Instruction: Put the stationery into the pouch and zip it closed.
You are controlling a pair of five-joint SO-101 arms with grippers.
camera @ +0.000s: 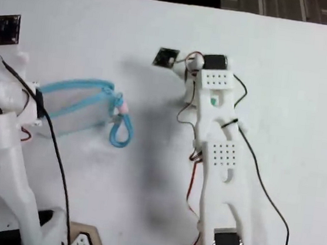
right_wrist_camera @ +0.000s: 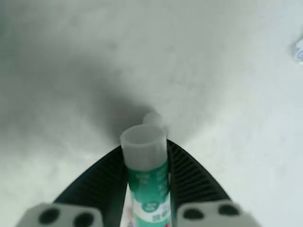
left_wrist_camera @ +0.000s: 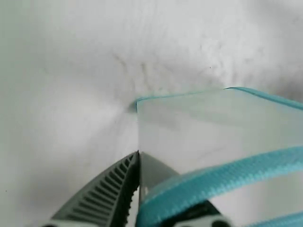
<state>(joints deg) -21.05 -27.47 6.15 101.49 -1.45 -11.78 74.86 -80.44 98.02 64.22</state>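
The pouch [camera: 77, 105] is see-through with blue trim and is held up by its left end over the white table at the left. A blue loop strap [camera: 121, 131] trails from its right end. My left gripper [camera: 38, 106] is shut on the pouch's left end. In the left wrist view the pouch wall [left_wrist_camera: 199, 127] and its teal zipper band [left_wrist_camera: 213, 185] run out from the gripper [left_wrist_camera: 139, 163], pinched against a grey ribbed finger [left_wrist_camera: 106, 201]. My right gripper [right_wrist_camera: 144, 163] is shut on a glue stick [right_wrist_camera: 147, 189] with a green label and a white cap, held above bare table. The right arm [camera: 222, 156] is at centre right.
White cloth covers the whole table [camera: 299, 73]. A black square board [camera: 3, 27] sits at the far left edge. Cables [camera: 59, 158] run along both arms. A small pale object [right_wrist_camera: 298, 49] shows at the edge of the right wrist view.
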